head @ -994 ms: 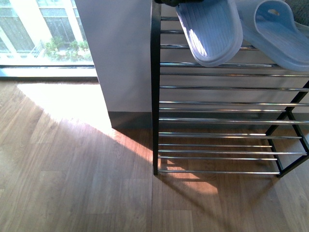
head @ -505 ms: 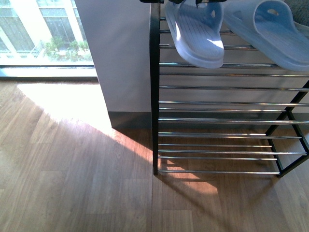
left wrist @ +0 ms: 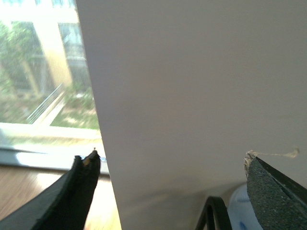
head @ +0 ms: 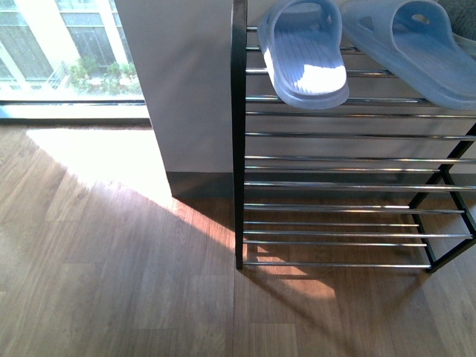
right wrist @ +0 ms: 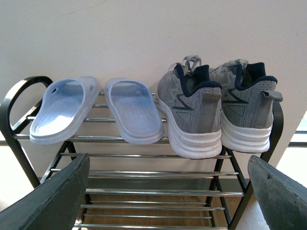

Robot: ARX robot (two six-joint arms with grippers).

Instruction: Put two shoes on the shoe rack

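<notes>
1. On the top shelf of the shoe rack (right wrist: pixel 144 139), four shoes sit in a row: two pale blue slide sandals (right wrist: pixel 64 117) (right wrist: pixel 134 117) and two grey sneakers (right wrist: pixel 192 115) (right wrist: pixel 247 110).
2. From the front view, the left sandal (head: pixel 306 52) lies sole down on the shiny rods, just beside the black side post (head: pixel 239 134). Its mate (head: pixel 413 48) lies close on the other side.
3. All the lower shelves hold nothing.
4. The left gripper (left wrist: pixel 170 187) is wide open and holds nothing. It is up near the white wall (left wrist: pixel 192 96), with a bit of the black frame and a sandal between its tips.
5. The right gripper (right wrist: pixel 168 196) is also wide open and empty. It looks at the rack from well back.
6. I think the job is about done, as both pairs rest on the rack.
7. To end well, the left arm should pull straight back, slow and clear of the post, so it does not bump the sandal.
8. The left sandal's end hangs past the front rod a little, so a knock could tip it off.
</notes>
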